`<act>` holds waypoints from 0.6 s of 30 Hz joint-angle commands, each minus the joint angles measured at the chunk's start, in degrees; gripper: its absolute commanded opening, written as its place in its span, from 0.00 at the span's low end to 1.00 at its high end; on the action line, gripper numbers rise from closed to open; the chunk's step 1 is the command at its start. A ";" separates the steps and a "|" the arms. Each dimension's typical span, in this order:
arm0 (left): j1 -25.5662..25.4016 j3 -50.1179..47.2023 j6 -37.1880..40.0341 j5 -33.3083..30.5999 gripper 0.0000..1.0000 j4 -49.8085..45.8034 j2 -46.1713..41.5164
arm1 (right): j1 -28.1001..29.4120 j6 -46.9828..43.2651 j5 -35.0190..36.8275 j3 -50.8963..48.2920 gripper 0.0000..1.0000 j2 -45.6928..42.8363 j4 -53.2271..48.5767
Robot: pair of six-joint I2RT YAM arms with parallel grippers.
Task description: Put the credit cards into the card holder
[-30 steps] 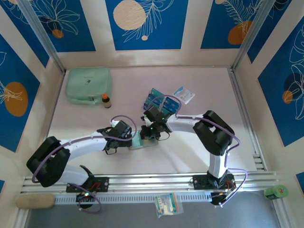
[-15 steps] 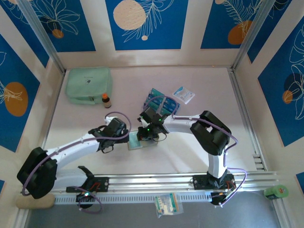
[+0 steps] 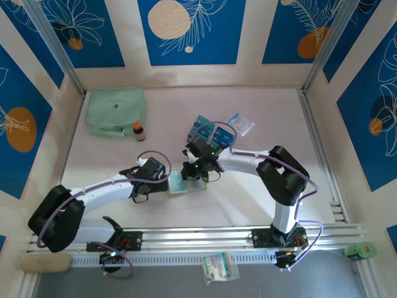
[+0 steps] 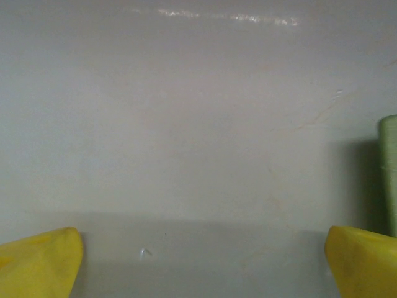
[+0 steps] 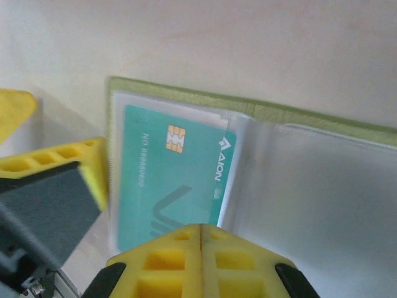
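At mid-table our card holder (image 3: 180, 186) lies open, one teal credit card (image 5: 177, 177) in a clear pocket. Right gripper (image 5: 201, 245), jaws together, hovers over it; left gripper (image 4: 201, 254), jaws apart, is beside the holder.

The left arm (image 3: 99, 186) and the right arm (image 3: 245, 162) are slim white links joined by bulky black housings, each trailed by a thin purple cable (image 3: 151, 153). Bright yellow plastic fingers (image 5: 200, 264) have moulded square cut-outs; small green lights (image 3: 197, 166) glow at the right wrist.
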 commanded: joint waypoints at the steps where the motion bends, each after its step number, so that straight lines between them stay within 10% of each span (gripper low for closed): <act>1: 0.56 -0.64 -0.79 0.98 1.00 1.46 0.93 | -0.60 -1.15 0.02 0.99 0.02 -1.38 -2.26; 18: 0.51 -0.96 -0.43 0.89 1.00 2.20 2.52 | 0.11 0.17 -1.93 3.10 0.02 4.24 0.21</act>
